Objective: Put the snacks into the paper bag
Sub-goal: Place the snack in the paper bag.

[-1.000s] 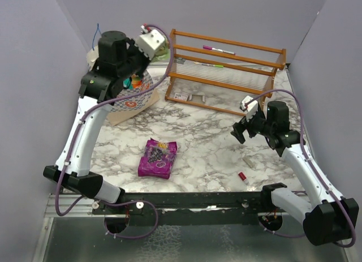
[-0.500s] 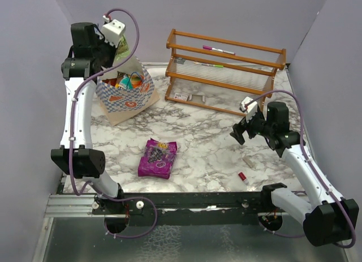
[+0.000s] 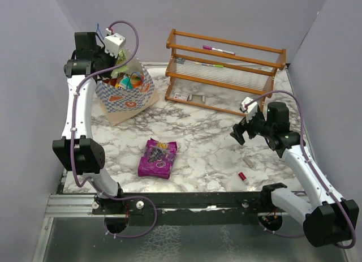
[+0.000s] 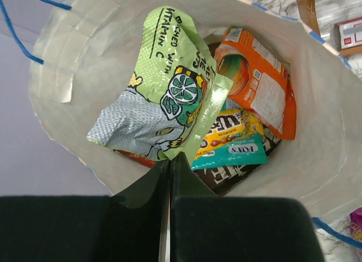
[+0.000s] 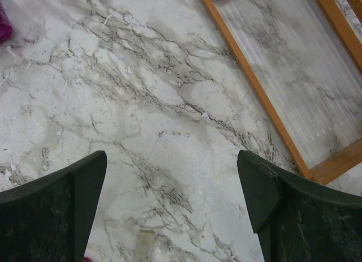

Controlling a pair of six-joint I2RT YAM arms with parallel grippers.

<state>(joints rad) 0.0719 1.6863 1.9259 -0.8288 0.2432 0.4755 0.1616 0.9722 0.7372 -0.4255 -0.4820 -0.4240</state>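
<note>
The blue-and-white checked paper bag (image 3: pixel 129 98) stands at the back left. My left gripper (image 3: pixel 121 57) hangs over its mouth, shut on the bottom edge of a light-green packet (image 4: pixel 164 92) that dangles into the cream inside (image 4: pixel 73 64). Orange (image 4: pixel 261 86), yellow (image 4: pixel 226 132), teal (image 4: pixel 231 153) and brown (image 4: pixel 240 172) snacks lie in the bag. A purple packet (image 3: pixel 158 158) lies flat on the marble in front of the arms. My right gripper (image 3: pixel 240 129) hovers open over bare marble at the right, holding nothing.
A wooden rack (image 3: pixel 226 69) with pens stands along the back, and its frame (image 5: pixel 266 106) shows in the right wrist view. A tiny red cylinder (image 3: pixel 242 176) and a small beige stick (image 3: pixel 248 160) lie near the right arm. Purple walls close in both sides.
My left arm swung to the left over the bag, lifting the light-green packet, then lowered it toward the bag's mouth. The right arm has not moved.
</note>
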